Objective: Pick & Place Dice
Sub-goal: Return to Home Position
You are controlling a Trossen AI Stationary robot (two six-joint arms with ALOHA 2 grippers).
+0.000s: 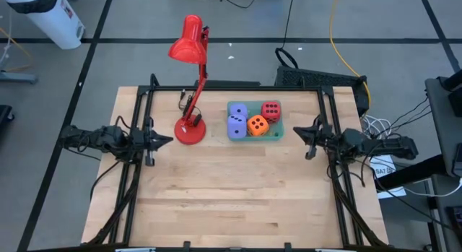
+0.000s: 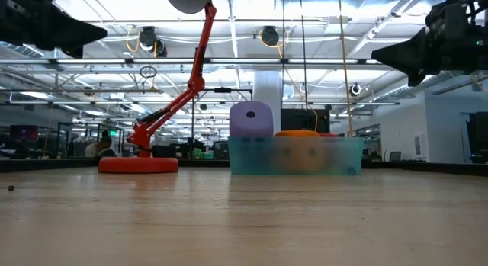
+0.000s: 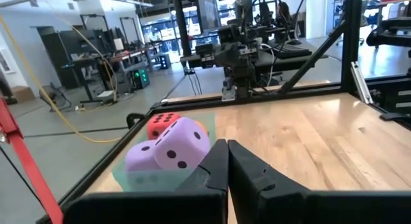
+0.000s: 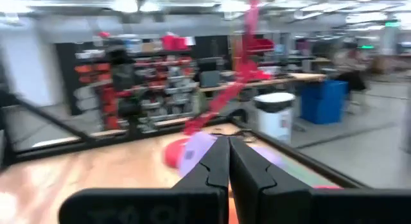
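Note:
Several dice sit together in a teal tray (image 1: pixel 277 133) at the table's far middle: two lavender-blue dice (image 1: pixel 237 120), an orange one (image 1: pixel 258 125) and a red one (image 1: pixel 271 110). In the low view the tray (image 2: pixel 339 159) shows a lavender die (image 2: pixel 251 118) sticking up above its rim. My left gripper (image 1: pixel 167 139) hangs shut at the table's left edge, pointing level toward the tray. My right gripper (image 1: pixel 299 132) hangs shut at the right edge, close beside the tray. Both shut fingertip pairs show in the wrist views (image 3: pixel 227 147) (image 4: pixel 228 142).
A red desk lamp stands on its round base (image 1: pixel 190 129) just left of the tray, its arm leaning toward the far edge and its shade (image 1: pixel 188 44) beyond the table. A black frame (image 1: pixel 238 87) borders the table. Bare wood (image 1: pixel 238 194) fills the near half.

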